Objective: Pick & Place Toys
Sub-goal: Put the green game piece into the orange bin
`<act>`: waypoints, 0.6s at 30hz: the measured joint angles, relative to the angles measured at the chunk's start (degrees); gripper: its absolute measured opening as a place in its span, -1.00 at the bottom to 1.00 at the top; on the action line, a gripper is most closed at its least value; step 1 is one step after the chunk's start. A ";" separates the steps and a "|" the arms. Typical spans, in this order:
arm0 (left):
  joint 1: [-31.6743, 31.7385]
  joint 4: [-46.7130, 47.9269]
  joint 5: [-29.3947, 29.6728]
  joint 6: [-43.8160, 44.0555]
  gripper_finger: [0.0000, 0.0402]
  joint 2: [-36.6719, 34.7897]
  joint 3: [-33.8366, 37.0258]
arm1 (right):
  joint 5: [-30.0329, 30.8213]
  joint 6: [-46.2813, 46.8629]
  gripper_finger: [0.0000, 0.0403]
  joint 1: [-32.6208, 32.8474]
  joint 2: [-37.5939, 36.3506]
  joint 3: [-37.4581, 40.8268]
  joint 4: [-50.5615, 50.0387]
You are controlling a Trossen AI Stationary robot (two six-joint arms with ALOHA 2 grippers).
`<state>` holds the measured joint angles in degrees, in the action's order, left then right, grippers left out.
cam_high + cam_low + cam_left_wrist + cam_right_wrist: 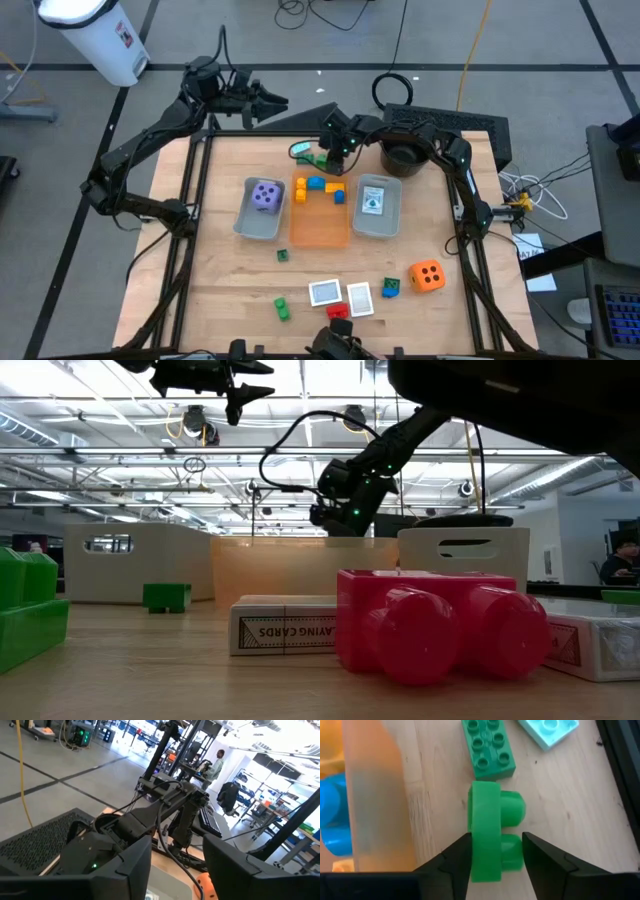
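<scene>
A green brick [490, 840] lies on its side on the wood near the table's far edge, beside the orange tray [375, 795]. My right gripper [496, 837] is closing on it and shows in the high view as my right gripper [330, 155]. Just left of it lie a second green brick [487, 745], studs up, and a pale blue brick [547, 730]. My left gripper [177, 865] stands open and level in the air beyond the table's far left corner, holding nothing. The high view shows a purple die [265, 195] in a grey tray [248, 222]. My right gripper has the green brick between its two fingers, one by the flat underside [474, 845], the other by the studs [512, 857]. The fingers slant down from the table's right side. The brick lies on its side on the table.
Blue and yellow bricks [318, 187] lie in the orange tray [320, 230]. A second grey tray [378, 222] holds a card, with a black bucket [405, 158] behind it. An orange die [428, 275], cards [325, 292], a red brick [420, 625] and green bricks [282, 308] lie near the front edge.
</scene>
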<state>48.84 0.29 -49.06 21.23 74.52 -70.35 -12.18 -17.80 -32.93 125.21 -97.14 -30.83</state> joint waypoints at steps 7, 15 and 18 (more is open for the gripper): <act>0.00 0.46 0.00 0.00 -0.12 0.00 0.00 | -0.03 0.55 -0.37 0.03 0.20 0.04 -0.26; 0.00 0.44 0.00 0.00 -0.06 0.00 0.00 | -0.03 0.61 -0.61 0.04 0.19 0.07 -0.41; 0.00 0.45 0.00 -0.02 -0.03 0.00 0.00 | -0.01 0.61 -0.64 0.03 0.16 0.09 -0.40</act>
<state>48.84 0.73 -49.06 21.21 74.52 -70.35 -12.19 -17.19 -32.91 125.37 -97.06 -31.24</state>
